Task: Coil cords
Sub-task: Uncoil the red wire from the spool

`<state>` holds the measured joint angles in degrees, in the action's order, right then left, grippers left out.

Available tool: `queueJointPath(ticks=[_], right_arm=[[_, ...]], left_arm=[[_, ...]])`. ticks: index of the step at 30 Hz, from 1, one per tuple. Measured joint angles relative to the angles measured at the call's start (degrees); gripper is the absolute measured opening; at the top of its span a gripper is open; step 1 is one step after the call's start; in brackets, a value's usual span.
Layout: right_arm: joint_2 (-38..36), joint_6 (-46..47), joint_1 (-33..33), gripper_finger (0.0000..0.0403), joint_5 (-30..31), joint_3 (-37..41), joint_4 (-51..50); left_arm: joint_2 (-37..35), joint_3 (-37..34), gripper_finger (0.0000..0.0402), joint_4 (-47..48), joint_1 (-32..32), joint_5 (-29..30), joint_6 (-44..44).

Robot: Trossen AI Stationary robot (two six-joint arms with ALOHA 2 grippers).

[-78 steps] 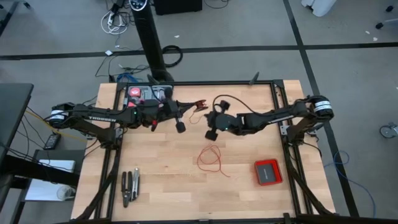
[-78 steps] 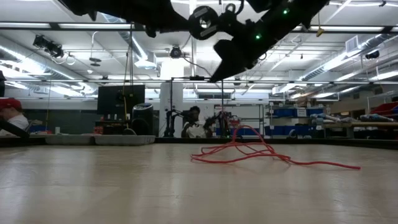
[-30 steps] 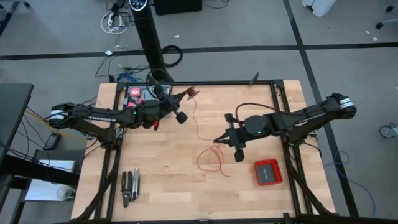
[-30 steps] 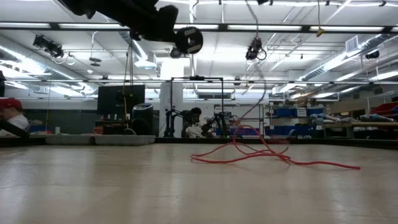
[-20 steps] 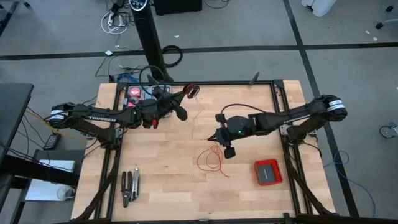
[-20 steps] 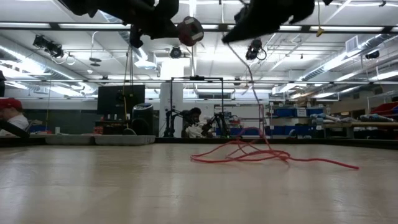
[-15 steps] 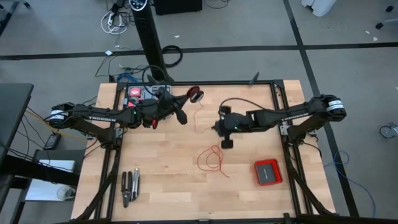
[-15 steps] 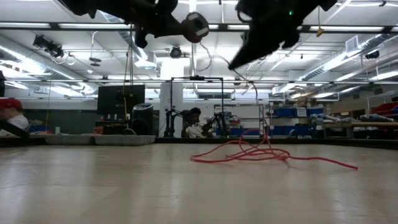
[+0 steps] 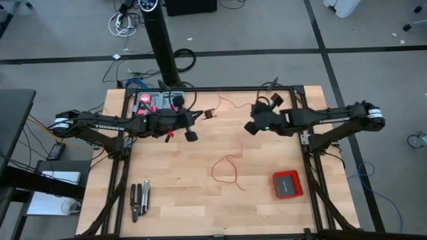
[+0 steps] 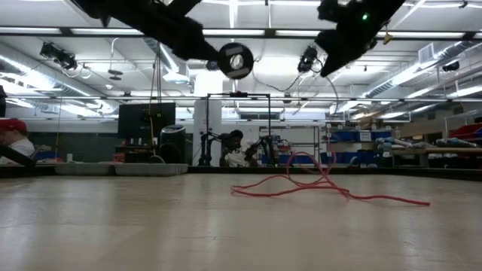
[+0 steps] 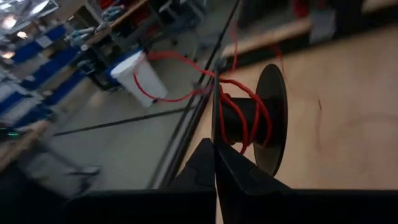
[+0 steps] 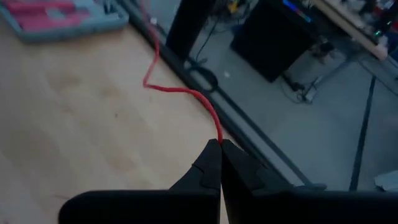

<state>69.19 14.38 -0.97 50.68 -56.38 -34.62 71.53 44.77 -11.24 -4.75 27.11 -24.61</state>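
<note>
The cord is one thin red wire. Part of it is wound on a small black spool (image 11: 249, 118) (image 9: 211, 114) (image 10: 236, 60), which my left gripper (image 11: 214, 163) (image 9: 203, 115) holds high over the far middle of the table. From the spool the cord (image 9: 230, 104) runs slack along the far edge to my right gripper (image 12: 220, 144) (image 9: 257, 105), shut on it at far right of centre. The rest lies as loose loops (image 9: 227, 172) (image 10: 309, 184) on the table's middle. My left gripper pinches the rim of the spool's near flange (image 11: 214, 127) between its two shut fingers, coming nearly level from the table's left. The spool is lifted clear, its axis about level and cord turns around its core. My right gripper pinches a single strand of the red cord (image 12: 219, 134) at its fingertips, pointing slantwise down toward the table's far left. The strand is held clear of the table. It leads away in slack bends toward the spool.
A flat red box (image 9: 287, 184) lies near the right front. Pliers (image 9: 139, 200) lie at the left front. A grey and pink tool case (image 9: 153, 101) sits at the far left edge, and a black pole (image 9: 163, 47) rises behind it.
My right gripper has gone from just above the loose loops toward the table's far edge, turning as it went. It has drawn a length of cord up and along that edge. My left gripper has rolled, turning the spool. The loops on the table have shifted a little.
</note>
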Motion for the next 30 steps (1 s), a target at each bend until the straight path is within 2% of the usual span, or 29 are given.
queueJointPath(ticks=[8,13,16,20,24,30], right_arm=[[-7.4,-3.1,-7.6,0.0000,7.1,0.0,3.6],[-10.9,-11.1,-13.4,0.0000,6.5,0.0,11.0],[-12.3,-17.3,-16.6,0.0000,0.4,0.0,16.3],[-13.3,-23.2,-19.6,0.0000,-12.0,0.0,22.8],[-13.5,-26.3,-21.2,0.0001,-23.7,0.0,26.8],[-13.0,-27.6,-21.6,0.0001,-35.3,0.0,27.2]], left_arm=[[0.0,0.0,0.0000,3.2,0.0,10.3,-2.2],[0.0,0.0,0.0000,4.2,0.0,15.1,-2.2],[0.0,0.0,0.0000,4.0,0.0,18.7,-2.2],[0.0,0.0,0.0000,3.8,0.0,22.3,-2.2],[0.0,0.0,0.0000,3.3,0.0,22.7,-2.2],[0.0,0.0,0.0000,0.8,0.0,22.7,-0.4]])
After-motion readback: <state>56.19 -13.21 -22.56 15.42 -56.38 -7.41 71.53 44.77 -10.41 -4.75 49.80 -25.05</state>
